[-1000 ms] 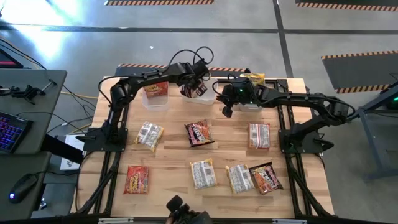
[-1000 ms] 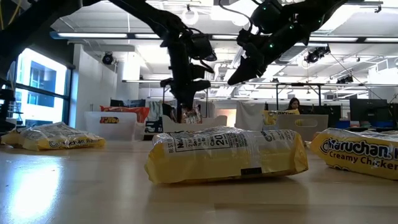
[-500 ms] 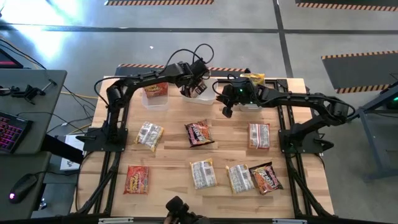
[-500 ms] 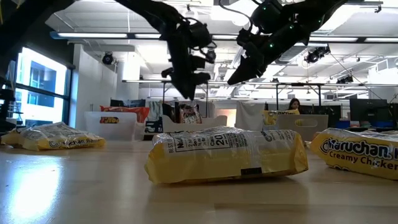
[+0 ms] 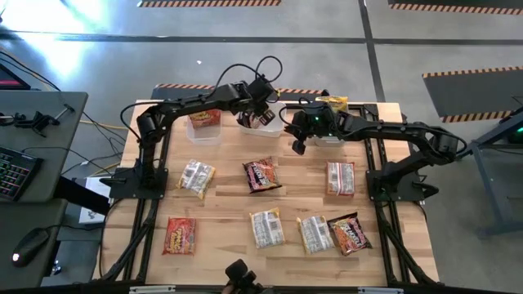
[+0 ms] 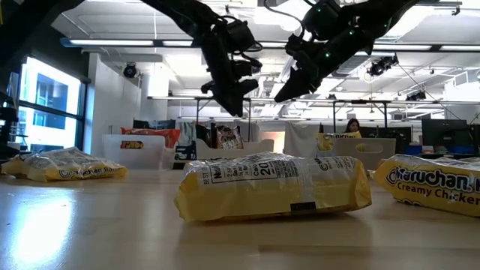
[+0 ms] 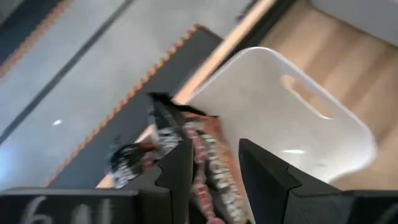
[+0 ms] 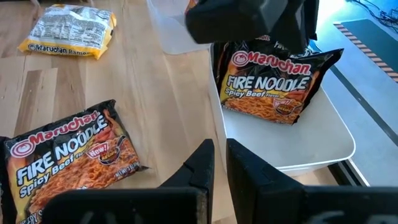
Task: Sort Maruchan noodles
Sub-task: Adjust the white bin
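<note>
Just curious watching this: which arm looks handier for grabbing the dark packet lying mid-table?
Probably the right. Its gripper hangs empty close to that packet; the left gripper is over the middle tub, farther off.

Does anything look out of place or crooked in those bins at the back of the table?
Yes. In the middle tub, the dark Fire Noodle packet stands on edge, leaning against the wall instead of lying flat. The left claw hovers open just above it; the right claw waits shut nearby.

Around your work surface
You have 3 clear tubs along the wooden table's far edge, plus a keyboard and mouse on the side desk.
</note>
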`<act>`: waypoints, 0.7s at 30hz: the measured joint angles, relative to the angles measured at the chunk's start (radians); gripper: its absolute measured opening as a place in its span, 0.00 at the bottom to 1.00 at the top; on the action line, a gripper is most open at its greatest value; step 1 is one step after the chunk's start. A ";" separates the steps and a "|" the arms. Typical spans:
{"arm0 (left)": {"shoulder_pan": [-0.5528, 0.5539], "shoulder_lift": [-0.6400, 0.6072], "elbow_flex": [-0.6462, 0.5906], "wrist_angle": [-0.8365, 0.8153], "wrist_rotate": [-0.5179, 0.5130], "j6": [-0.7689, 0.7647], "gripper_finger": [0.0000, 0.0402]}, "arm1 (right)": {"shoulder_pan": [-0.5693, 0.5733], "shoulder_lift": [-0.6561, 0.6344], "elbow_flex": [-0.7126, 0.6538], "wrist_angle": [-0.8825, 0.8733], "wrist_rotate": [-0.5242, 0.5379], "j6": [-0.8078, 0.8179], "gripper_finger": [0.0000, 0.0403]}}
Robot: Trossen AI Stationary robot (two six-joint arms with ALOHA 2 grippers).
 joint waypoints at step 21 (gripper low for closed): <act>0.069 0.117 0.000 0.016 0.198 0.145 0.18 | 0.000 0.000 0.000 -0.010 0.000 0.007 0.06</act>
